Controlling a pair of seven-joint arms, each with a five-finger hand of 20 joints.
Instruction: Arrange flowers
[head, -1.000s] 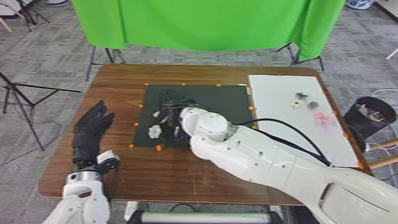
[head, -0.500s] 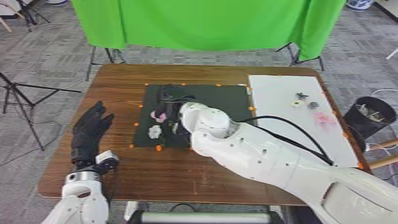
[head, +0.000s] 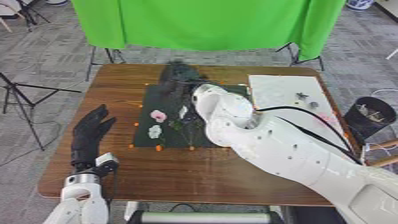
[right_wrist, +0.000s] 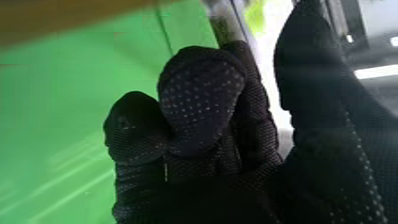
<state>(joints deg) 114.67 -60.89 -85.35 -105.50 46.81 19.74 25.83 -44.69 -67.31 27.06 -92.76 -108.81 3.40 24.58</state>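
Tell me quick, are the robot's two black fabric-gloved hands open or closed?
Black-gloved left hand: partly closed, fingers curled.
Black-gloved right hand: can't tell.

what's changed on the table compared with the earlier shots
The right hand in its black fabric glove moved away from the robot, from over the dark mat to its far edge, uncovering more of the pale pink flower. Whether it let go of anything, I can't tell. The left hand and the white flower below the pink one stayed put.

Pink flower (head: 158, 116) and white flower (head: 155, 131) on dark green mat (head: 149, 139)
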